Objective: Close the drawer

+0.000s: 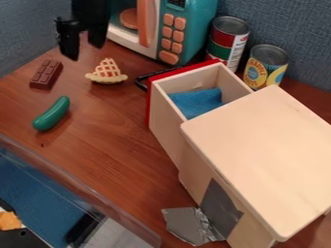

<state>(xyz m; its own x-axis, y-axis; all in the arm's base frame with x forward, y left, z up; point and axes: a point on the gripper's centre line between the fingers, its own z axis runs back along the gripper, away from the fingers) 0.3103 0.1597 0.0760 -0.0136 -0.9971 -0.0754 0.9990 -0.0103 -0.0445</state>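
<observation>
Perhaps cloth (pixel 199 101), part-hidden in drawer (pixel 165 123)

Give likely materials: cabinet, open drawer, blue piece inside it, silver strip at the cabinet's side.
Cabinet: smooth, matte, pale wood or plywood; even tan surface.
Drawer: same-looking pale wood, with a red front, painted or plastic.
Blue piece: probably soft cloth; matte, rumpled.
Silver strip: likely foil or duct tape; creased, with bright glints.

2 cans (pixel 227 43) stand beside toy microwave (pixel 201 24); 1 chocolate bar (pixel 46 74), 1 pie slice (pixel 107 72), 1 green cucumber (pixel 51 114) lie in front.
</observation>
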